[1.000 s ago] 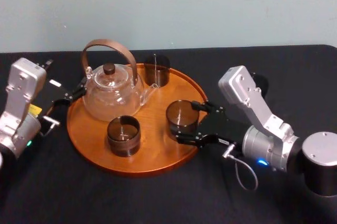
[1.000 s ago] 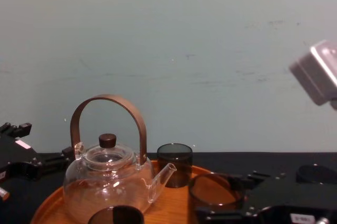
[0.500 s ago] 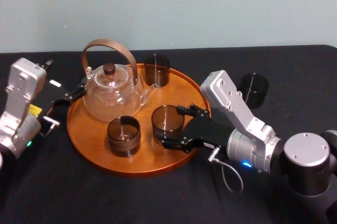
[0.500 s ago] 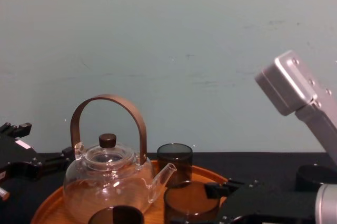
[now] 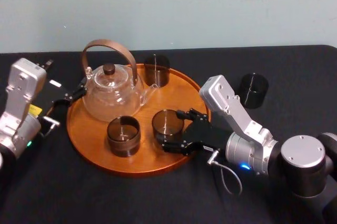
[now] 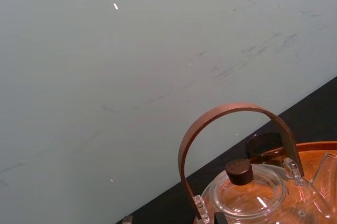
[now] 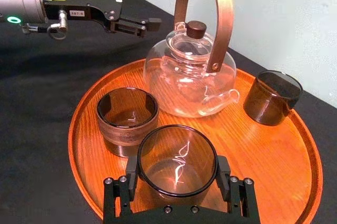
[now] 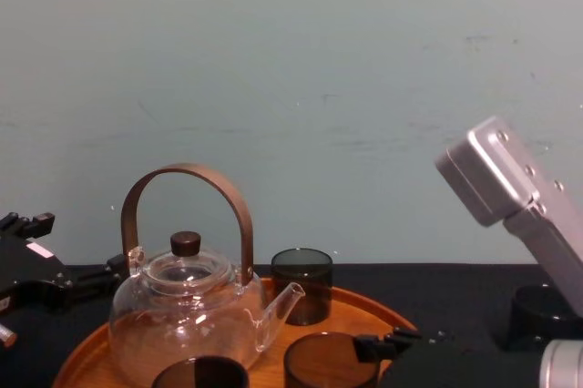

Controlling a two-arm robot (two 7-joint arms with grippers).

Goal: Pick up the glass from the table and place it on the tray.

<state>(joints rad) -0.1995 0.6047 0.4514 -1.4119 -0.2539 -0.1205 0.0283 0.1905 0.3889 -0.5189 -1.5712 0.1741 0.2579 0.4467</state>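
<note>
The right jaws are closed on the glass (image 7: 176, 161), one on each side of its wall. The glass is upright just above the tray (image 5: 176, 93), toward the tray's front right. A second glass (image 5: 123, 135) stands just beside it. Behind them on the tray are the teapot (image 5: 111, 95) and a third glass (image 5: 157, 70) at the far rim. A fourth glass (image 5: 253, 90) stands on the table (image 5: 158, 197), right of the tray. The left jaws are parted, holding nothing, just outside the tray's left rim.

Setting: lab-style robot test bench. Black cloth-covered table (image 5: 158, 197) against a bare, scuffed pale-green wall (image 5: 221, 8).
</note>
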